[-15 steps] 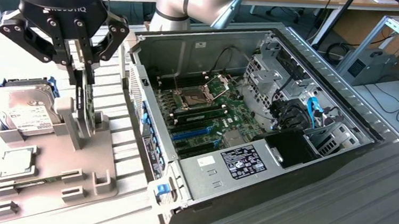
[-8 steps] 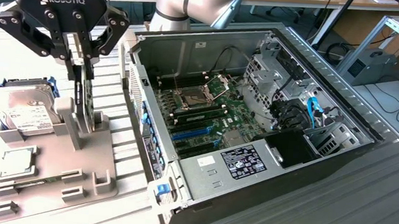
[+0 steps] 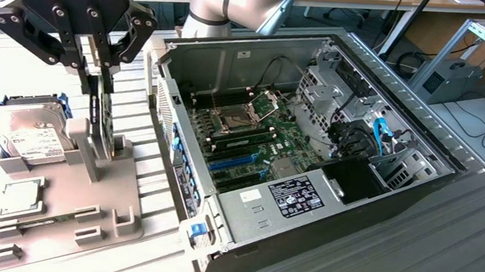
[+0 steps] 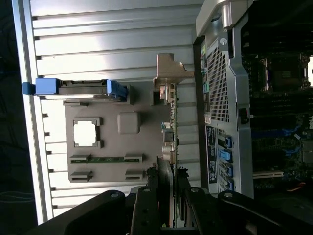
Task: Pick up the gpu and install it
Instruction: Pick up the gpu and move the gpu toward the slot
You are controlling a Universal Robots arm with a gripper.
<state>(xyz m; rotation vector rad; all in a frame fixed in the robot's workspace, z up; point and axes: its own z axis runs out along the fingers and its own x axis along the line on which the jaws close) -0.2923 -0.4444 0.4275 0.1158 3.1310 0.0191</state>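
Over the grey holder tray (image 3: 65, 184), fingers (image 3: 86, 72) clamped on the upright gpu (image 3: 102, 122), open computer case (image 3: 231, 60) alongside.

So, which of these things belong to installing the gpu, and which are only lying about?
For the job:
- gripper, at the gpu's top edge
- gpu, upright in the gripper
- open computer case with its motherboard

Lying about:
- hard drive
- processor chip
- memory stick
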